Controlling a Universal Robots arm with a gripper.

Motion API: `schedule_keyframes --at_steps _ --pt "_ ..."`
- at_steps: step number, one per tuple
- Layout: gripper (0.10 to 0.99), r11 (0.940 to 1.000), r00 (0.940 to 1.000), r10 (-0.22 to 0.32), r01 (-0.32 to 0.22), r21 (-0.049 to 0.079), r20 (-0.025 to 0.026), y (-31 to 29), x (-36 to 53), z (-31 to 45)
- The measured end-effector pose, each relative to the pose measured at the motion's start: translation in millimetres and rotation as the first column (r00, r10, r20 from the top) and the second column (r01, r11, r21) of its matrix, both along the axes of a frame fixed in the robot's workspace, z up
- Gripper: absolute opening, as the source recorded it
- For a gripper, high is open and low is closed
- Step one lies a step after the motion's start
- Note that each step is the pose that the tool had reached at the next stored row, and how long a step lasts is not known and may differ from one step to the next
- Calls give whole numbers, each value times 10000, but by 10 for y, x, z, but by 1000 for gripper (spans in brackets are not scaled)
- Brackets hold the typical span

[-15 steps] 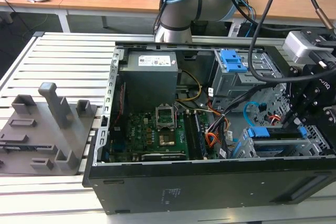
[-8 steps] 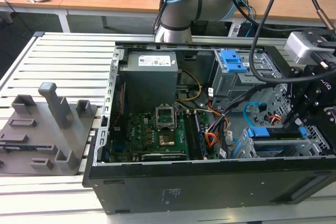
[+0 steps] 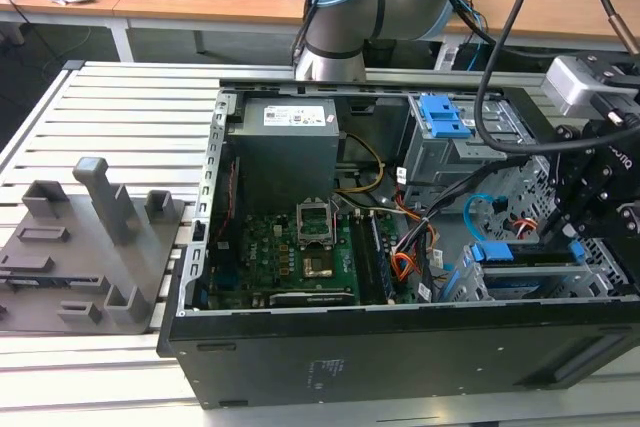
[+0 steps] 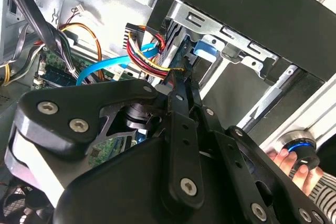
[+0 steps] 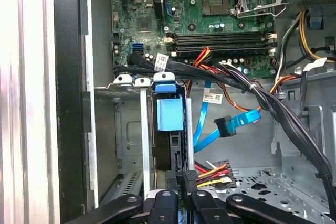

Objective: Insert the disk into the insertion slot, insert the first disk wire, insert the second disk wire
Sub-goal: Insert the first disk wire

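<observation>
**A:** Exterior view first. Where's the work?

**B:** In the case, at its near corner on the exterior view's right. The disk sits in the slot with its blue tabs up, so that step looks done. The gripper reaches down just beside it, probably because the disk's sockets face that way.

**A:** And the second wire?

**B:** The second wire loops free near the slot, toward the case's middle.

**A:** Second wrist view?

**B:** The jaws are pinched together on the plug of the first wire. Its red and yellow strands run straight into the gripper. I judge it's held by the plug so the strands trail clear. The second wire passes behind.

**A:** First wrist view?

**B:** The gripper holds the first wire at the disk's end, at the mouth of the slot. I can't tell whether it's seated. The second wire hangs apart, its plug loose.
</observation>
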State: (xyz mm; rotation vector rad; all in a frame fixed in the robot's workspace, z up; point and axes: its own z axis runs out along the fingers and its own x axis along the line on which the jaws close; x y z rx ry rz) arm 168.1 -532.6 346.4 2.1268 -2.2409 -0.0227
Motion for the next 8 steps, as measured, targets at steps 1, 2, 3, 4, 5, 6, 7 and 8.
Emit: schedule_keyframes --at_steps 1,2,3,4,5,6,7,8 --pt "165 10000 10000 0 0 4 -1 -15 -9 0" --pt "165 10000 10000 1 -1 11 0 -29 -17 -1" --pt "165 10000 10000 0 0 21 0 -33 -22 -2" --pt "165 10000 10000 2 -2 54 0 -32 -22 -5" --pt "165 10000 10000 3 -3 94 0 -33 -23 -11" --pt "165 9999 10000 1 -1 101 0 -33 -24 -14" --pt "165 9999 10000 1 -1 103 1 -33 -24 -18" --pt "165 9999 10000 1 -1 104 1 -33 -24 -24"
